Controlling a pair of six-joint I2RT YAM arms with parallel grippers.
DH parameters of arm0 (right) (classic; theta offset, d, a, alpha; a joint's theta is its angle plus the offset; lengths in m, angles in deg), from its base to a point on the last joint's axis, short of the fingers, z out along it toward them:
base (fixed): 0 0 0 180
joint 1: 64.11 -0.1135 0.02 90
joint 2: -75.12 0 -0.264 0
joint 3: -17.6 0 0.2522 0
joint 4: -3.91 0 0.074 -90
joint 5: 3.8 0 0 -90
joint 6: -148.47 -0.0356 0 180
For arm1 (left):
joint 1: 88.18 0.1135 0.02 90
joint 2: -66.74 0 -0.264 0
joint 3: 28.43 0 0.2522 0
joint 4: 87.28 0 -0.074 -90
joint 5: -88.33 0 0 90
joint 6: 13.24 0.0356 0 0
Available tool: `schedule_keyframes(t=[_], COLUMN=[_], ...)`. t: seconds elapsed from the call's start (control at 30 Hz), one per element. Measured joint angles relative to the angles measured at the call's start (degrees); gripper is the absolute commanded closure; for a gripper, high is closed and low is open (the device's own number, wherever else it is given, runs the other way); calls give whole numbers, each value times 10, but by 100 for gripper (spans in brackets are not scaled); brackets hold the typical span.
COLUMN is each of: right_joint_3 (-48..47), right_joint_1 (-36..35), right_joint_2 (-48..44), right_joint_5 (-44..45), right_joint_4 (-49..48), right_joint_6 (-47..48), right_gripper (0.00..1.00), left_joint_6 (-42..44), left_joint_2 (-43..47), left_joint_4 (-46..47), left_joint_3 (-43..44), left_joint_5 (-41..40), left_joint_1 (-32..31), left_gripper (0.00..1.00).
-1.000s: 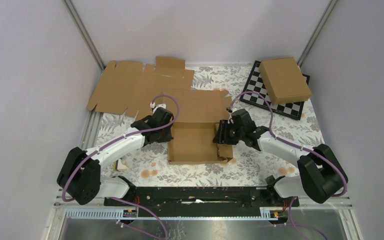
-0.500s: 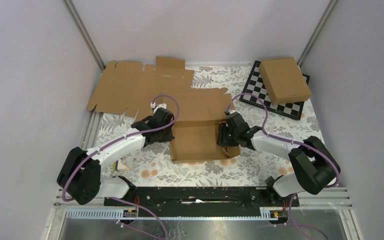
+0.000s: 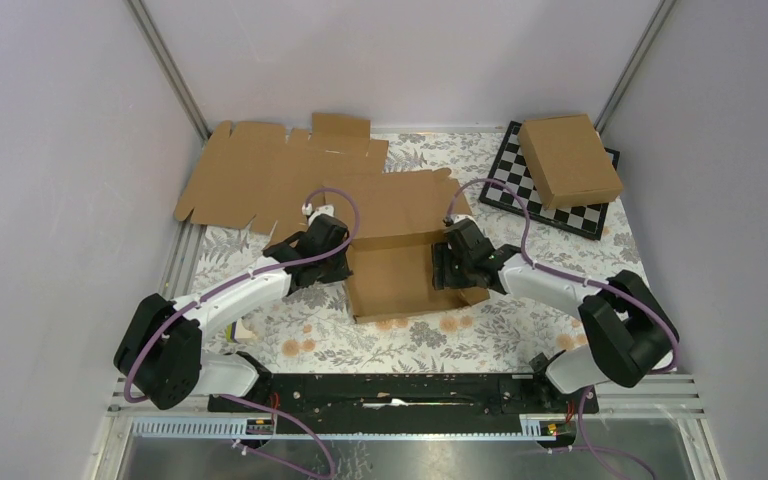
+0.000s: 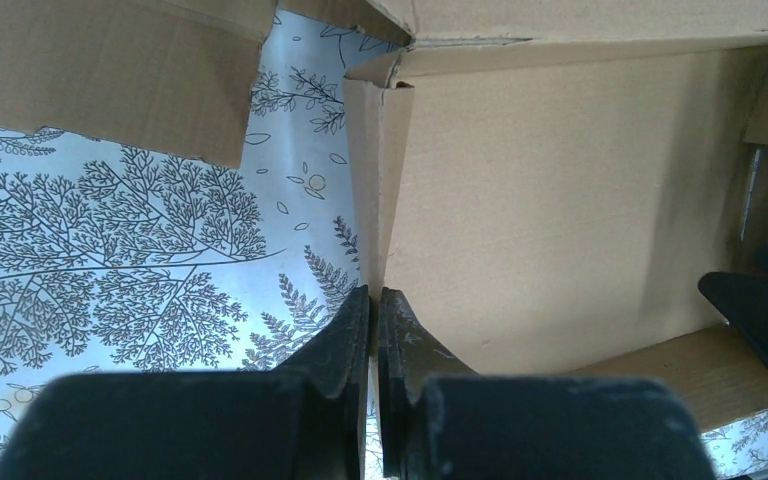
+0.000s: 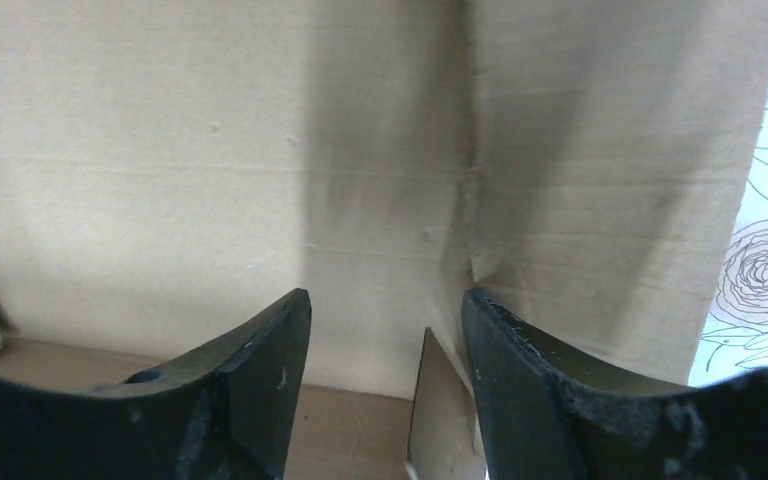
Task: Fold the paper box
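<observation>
Paper box (image 3: 395, 275) sits mid-table on the fern-print cloth (image 3: 520, 335), between the two arms, base flat, rear panel and lid flap lying back toward the wide flat sheet (image 3: 260, 175). The chessboard (image 3: 520, 185) and the second box (image 3: 570, 158) on it stand well apart at far right. The left gripper (image 3: 338, 262) is clenched on the box's left wall (image 4: 390, 180), fingertips pinched tight over the upright double layer. The right gripper (image 3: 443, 270) is at the right side with its jaws spread. A thin cardboard edge (image 5: 428, 385) stands between them, close to one finger, and nothing is clamped. Handling, as a judgement: light, thin cardboard, stiff across a panel but willing only along its scored creases. It will slide on the cloth if pushed from one side (hence one arm pinning while the other works), and tabs and corners will crumple under a careless squeeze. Best hold is on a wall's upper edge near mid-length, clear of the corner slits. The overhead view alone gives the box's place and skew on the table, plus the clutter behind it. The left wrist view alone shows the pinch itself, and the right wrist view alone shows that wall edge free inside the gap.
</observation>
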Motion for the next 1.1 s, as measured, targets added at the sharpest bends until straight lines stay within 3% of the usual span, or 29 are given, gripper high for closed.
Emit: schedule_keyframes(t=[0.1, 0.3, 0.5, 0.73, 0.9, 1.1], right_joint_3=[-15, -46, -57, 27, 61, 86], right_joint_1=[0, 3, 36, 180, 187, 187], right_joint_2=[-19, -106, -168, -220, -209, -181], right_joint_5=[-26, -24, 7, -58, -91, -98], right_joint_4=[15, 65, 102, 79, 75, 38], right_joint_6=[9, 29, 45, 17, 9, -2], right_gripper=[28, 1, 0, 2, 2, 7], left_joint_6=[0, 5, 7, 12, 17, 24], left_joint_2=[0, 0, 2, 21, 35, 36], left_joint_4=[-3, -10, -9, -7, -8, -9], left_joint_3=[0, -3, -15, -26, -36, -37], left_joint_5=[-3, -15, -16, -7, -1, -1], left_joint_1=[0, 3, 3, 10, 19, 21], left_gripper=[100, 100, 100, 100, 100, 80])
